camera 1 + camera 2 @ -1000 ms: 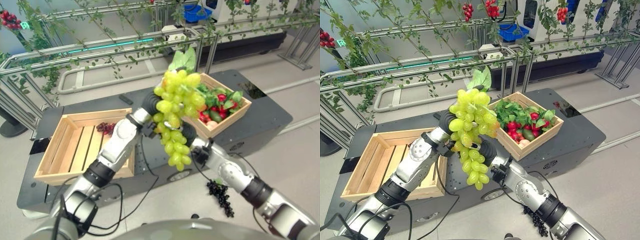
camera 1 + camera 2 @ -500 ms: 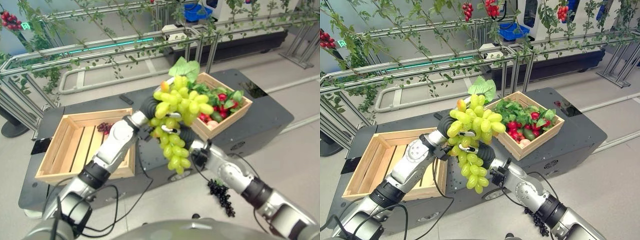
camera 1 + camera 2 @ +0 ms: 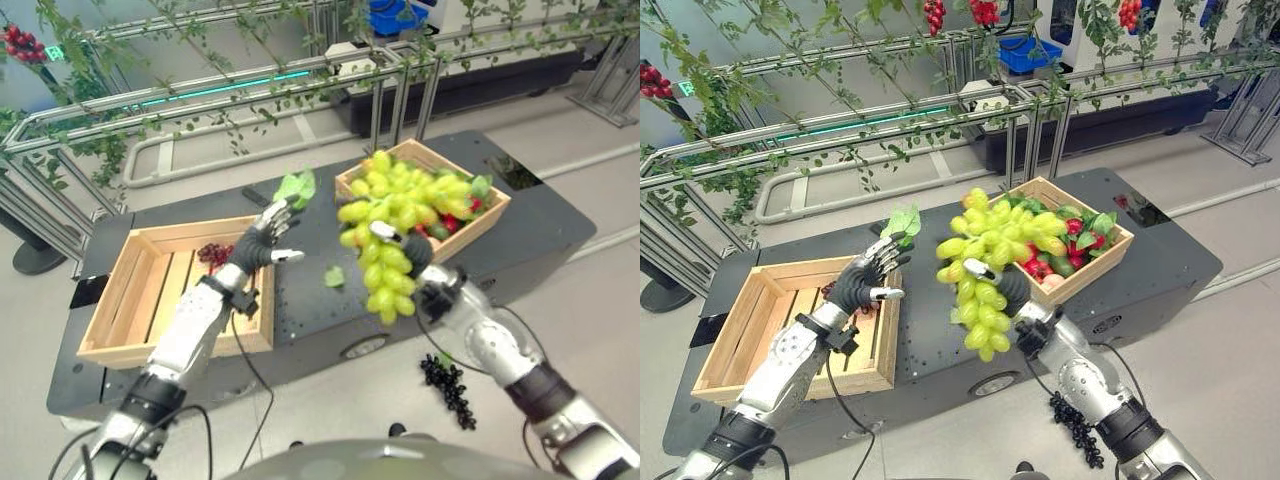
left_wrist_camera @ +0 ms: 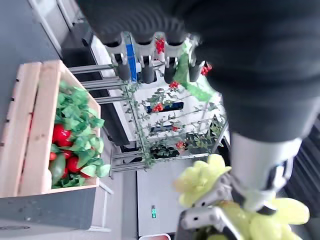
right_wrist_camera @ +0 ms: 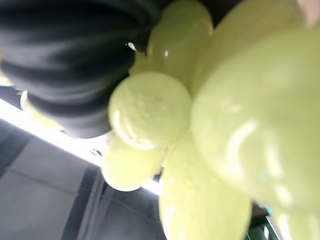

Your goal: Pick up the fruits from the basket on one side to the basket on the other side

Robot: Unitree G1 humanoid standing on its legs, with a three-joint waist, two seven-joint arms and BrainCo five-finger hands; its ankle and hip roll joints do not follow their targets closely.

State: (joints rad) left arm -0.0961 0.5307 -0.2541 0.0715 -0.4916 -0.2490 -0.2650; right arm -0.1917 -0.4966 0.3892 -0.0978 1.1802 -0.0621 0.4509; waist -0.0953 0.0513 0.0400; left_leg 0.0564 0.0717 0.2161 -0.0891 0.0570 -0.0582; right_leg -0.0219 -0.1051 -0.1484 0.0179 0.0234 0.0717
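A big bunch of green grapes hangs in the air between the two crates, close to the right one. My right hand is shut on its stem part from below, and grapes press against the palm. My left hand hovers over the far right corner of the left wooden crate, fingers straight and spread. A green leaf sits at its fingertips. The left crate holds a small dark red grape bunch. The right crate is full of red and green produce.
Both crates stand on a black platform. A small green leaf lies on the platform between the hands. A black grape bunch lies on the floor on the right. Metal rails with vines run behind.
My left hand has let go of the green bunch and drawn back left over the left crate, with a leaf at its fingertips. The right hand alone now holds the bunch, further right.
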